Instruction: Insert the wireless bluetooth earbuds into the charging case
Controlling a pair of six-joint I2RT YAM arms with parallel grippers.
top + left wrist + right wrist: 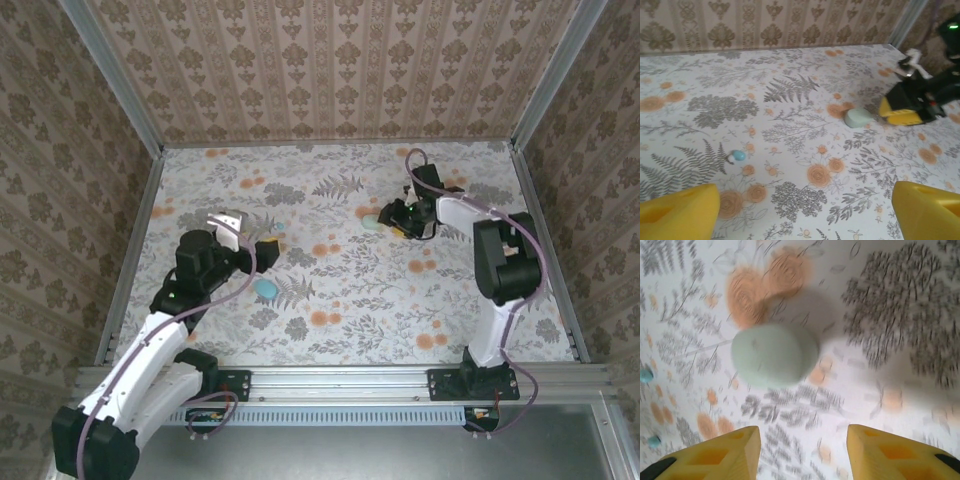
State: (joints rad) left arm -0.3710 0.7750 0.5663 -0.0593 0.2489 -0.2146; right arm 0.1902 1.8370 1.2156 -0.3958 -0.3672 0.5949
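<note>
The charging case [371, 224] is a smooth mint-green pebble lying on the floral table; its lid looks closed. It lies just past my right gripper [804, 450], whose yellow fingers stand open with nothing between them, and the case [774, 354] is blurred there. A blue earbud [266, 289] lies below my left gripper [252, 236], and a smaller one [279, 228] lies just right of it. In the left wrist view my left gripper [805, 205] is open over bare table. An earbud [738, 155] sits ahead to its left, and the case [856, 118] farther off.
Patterned walls and metal rails [130, 250] enclose the table on three sides. My right gripper [902, 110] sits right beside the case in the left wrist view. Two teal earbuds [645, 375] [654, 441] show at the left edge of the right wrist view.
</note>
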